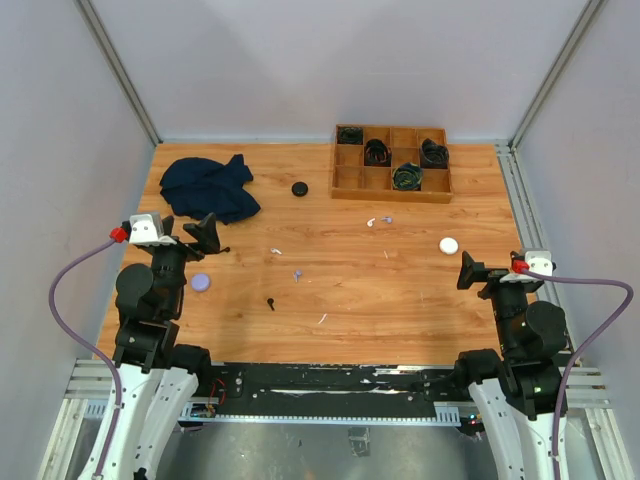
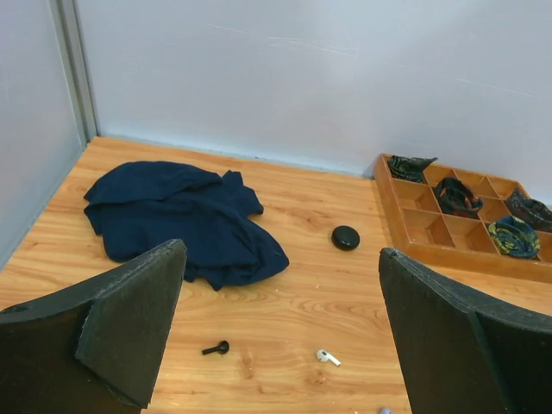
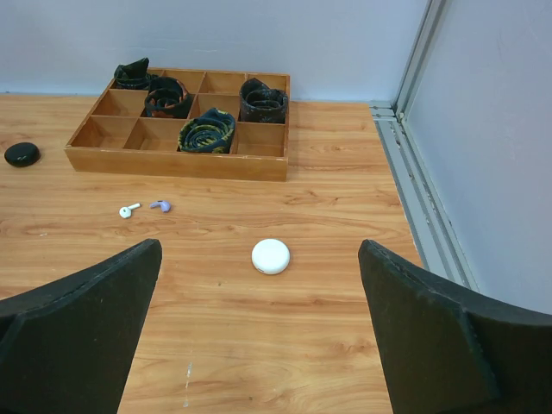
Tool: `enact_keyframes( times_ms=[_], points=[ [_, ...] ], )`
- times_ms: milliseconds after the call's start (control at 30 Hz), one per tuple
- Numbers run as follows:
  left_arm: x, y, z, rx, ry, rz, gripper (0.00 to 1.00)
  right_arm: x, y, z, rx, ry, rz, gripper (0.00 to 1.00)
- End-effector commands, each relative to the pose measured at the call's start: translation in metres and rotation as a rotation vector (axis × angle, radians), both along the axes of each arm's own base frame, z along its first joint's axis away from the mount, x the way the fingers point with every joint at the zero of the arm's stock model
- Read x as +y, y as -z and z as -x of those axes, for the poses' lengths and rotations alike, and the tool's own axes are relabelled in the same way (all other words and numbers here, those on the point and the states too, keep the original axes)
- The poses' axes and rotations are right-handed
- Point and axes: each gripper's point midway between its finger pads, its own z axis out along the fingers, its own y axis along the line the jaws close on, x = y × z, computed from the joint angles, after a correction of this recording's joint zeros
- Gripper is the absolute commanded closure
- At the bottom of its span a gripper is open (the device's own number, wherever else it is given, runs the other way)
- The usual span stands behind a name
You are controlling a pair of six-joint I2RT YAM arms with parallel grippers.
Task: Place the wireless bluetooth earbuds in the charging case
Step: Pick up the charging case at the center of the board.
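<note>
Both grippers are spread wide and hold nothing: left gripper [image 1: 206, 236] at the table's left side, right gripper [image 1: 468, 271] at its right. A purple case [image 1: 201, 282] lies just near of the left one and a white case [image 3: 271, 256] just beyond the right. Tiny stemmed earbuds lie scattered mid-table: a white bud [image 3: 128, 210] beside a purple bud [image 3: 160, 205], and a black bud [image 1: 270, 303] nearer. A black case [image 2: 346, 237] sits left of the far tray [image 3: 172, 162].

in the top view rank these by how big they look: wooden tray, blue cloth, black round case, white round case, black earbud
1. wooden tray
2. blue cloth, somewhat smaller than the tray
3. black round case and white round case: they look about alike, so not ranked
4. black earbud, far the smallest
</note>
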Motion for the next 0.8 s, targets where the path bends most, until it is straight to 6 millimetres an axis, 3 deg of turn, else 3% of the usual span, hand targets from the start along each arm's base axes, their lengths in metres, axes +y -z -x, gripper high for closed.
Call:
enact_keyframes(
  times_ms=[0,567,767],
  points=[
    [-0.003,-0.011,0.003,-0.052,0.013,0.009,0.01,0.001,-0.004,-0.002,-0.023,0.001,-0.01,0.02],
    [0.004,0.013,-0.011,0.11,-0.056,0.098,0.01,0.006,-0.001,-0.004,-0.001,-0.025,-0.012,0.01],
    [0.016,0.05,-0.016,0.302,-0.175,0.201,0.01,0.009,-0.004,-0.002,-0.013,-0.042,-0.014,0.01]
  ],
)
